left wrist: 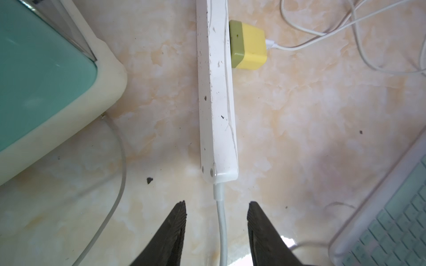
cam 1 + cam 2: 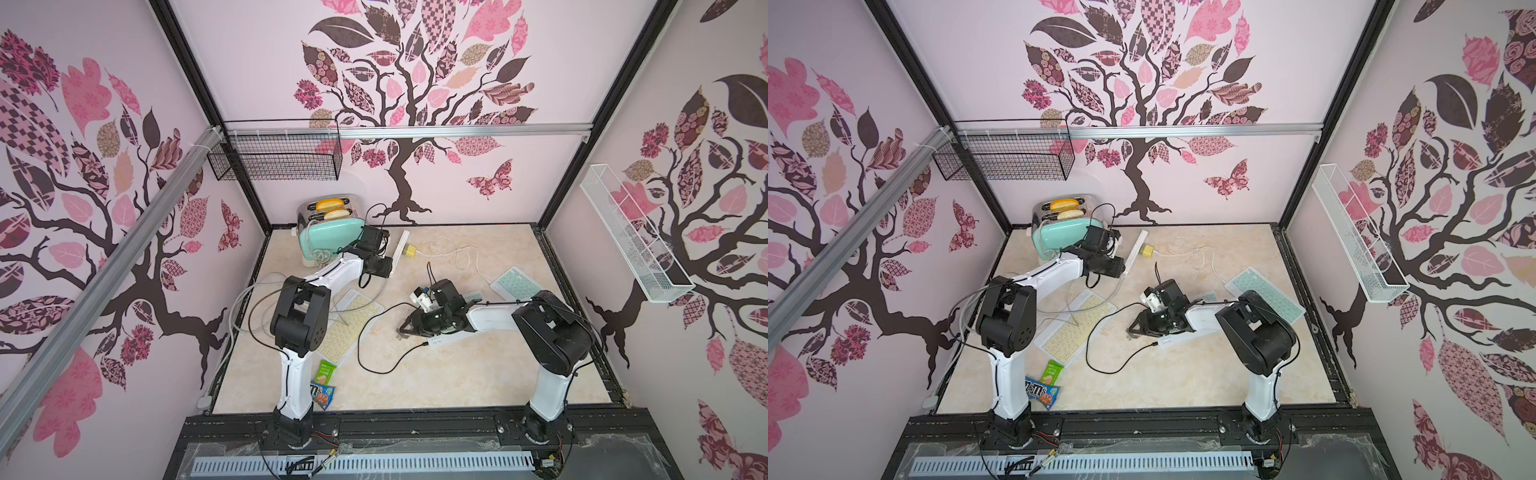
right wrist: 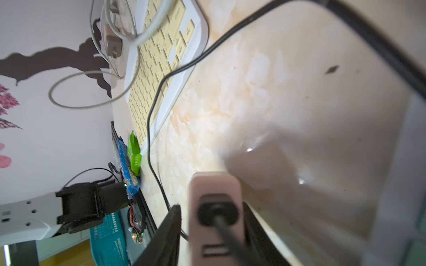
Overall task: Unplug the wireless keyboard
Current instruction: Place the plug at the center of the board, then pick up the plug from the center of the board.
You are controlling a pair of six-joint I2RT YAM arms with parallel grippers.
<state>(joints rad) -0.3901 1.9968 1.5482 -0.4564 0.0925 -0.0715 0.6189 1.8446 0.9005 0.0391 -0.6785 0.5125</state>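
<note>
Pale walls printed with a tree of pink and brown leaves close in a marbled beige counter [image 2: 457, 382]. At its far left stands a mint toaster [image 2: 332, 237] with bread in its slots. Just right of it a white power strip [image 1: 216, 103] lies on its edge with a yellow charger [image 1: 250, 46] plugged in, and a white cable [image 2: 457, 253] runs from the charger toward a mint keyboard [image 2: 517, 284] at the right. A yellow keyboard [image 2: 349, 328] lies left of centre. The left gripper [image 1: 216, 202] hovers at the near end of the strip, its fingers [image 1: 175, 230] apart on either side of the strip's white cord [image 1: 222, 230], touching neither cord nor strip. The wireless keyboard [image 2: 446, 340] lies near the middle, mostly hidden under the right forearm, with only its white near edge and some mint keys beyond the arm showing. A black cable [image 2: 361, 345] loops across the counter to that near edge, though whether its plug is seated is too small to tell. The right gripper [image 3: 211, 205] sits low just left of it. Its fingers [image 3: 170, 230] are spread around a pink adapter block [image 3: 215, 184] that carries a black plug, and a gap shows on one side, so the block is not clamped.
</note>
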